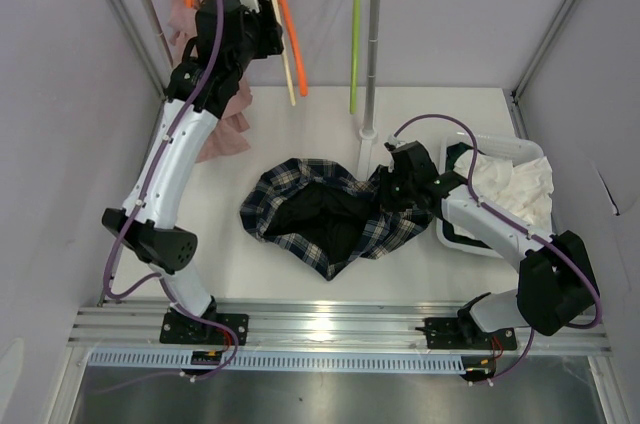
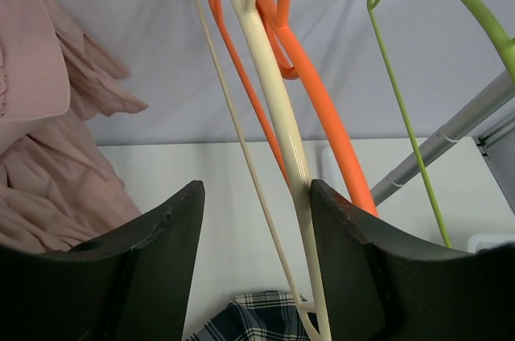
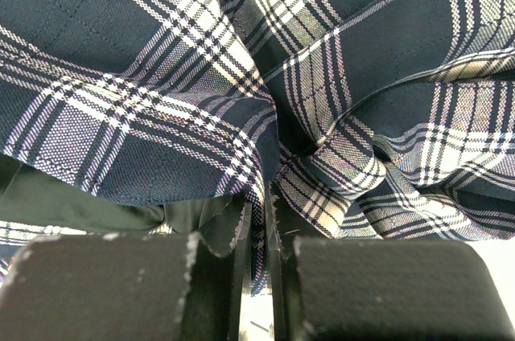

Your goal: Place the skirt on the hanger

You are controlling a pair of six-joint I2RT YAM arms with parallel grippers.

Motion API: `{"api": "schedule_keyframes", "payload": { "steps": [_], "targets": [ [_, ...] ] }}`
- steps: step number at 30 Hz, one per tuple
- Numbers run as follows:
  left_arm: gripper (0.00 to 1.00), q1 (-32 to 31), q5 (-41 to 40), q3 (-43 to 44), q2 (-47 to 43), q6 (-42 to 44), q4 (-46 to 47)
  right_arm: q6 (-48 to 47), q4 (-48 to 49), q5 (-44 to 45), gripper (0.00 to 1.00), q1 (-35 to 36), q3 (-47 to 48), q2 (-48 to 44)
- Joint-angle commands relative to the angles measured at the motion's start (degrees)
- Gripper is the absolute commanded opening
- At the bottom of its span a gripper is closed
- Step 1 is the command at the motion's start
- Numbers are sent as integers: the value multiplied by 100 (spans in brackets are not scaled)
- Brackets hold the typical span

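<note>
One skirt, clenched in right jaws; one cream hanger between released left jaws; two orange hangers; basket holds white cloth.

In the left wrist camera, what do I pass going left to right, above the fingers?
pink garment → cream hanger → broad orange hanger arm → lime-green hanger → metal pole
</note>
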Motion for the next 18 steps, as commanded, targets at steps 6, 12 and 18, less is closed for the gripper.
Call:
{"api": "schedule_keyframes", "payload": {
  "steps": [6, 12, 18],
  "targets": [
    [59, -147, -192, 157, 19, 207, -63, -67, 62, -75, 2, -59, 15, -128],
    [59, -472, -632, 342, 133, 602, -142, -41, 97, -110, 2, -59, -2, -119],
    [56, -595, -826, 342, 212, 612, -256, -50, 71, -84, 2, -50, -46, -145]
  ]
}}
